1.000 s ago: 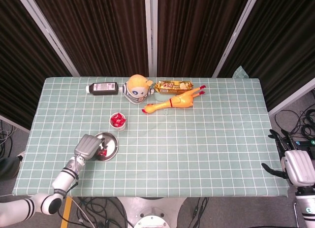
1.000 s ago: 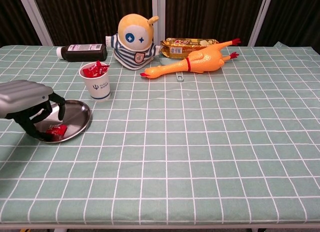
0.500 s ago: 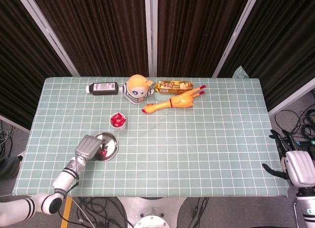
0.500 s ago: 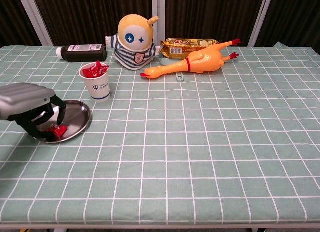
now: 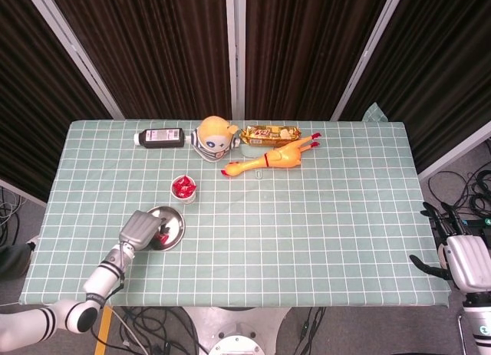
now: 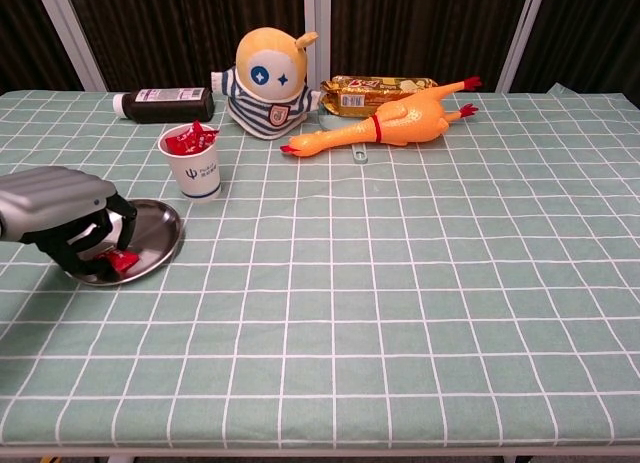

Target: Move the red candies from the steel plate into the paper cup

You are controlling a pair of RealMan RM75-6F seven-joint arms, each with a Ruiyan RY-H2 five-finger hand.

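Red wrapped candy (image 6: 119,262) lies on the round steel plate (image 6: 160,245) at the tabletop's left, under the left hand (image 6: 62,219), whose curled fingers close around it (a firm pinch I cannot confirm). The grasp looks in progress; next comes lifting it to the white paper cup (image 6: 198,168) just beyond, already holding red candies.

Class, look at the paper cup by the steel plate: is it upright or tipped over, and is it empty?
Upright and not empty. The paper cup stands on its base with its mouth up, and red candies poke above its rim.
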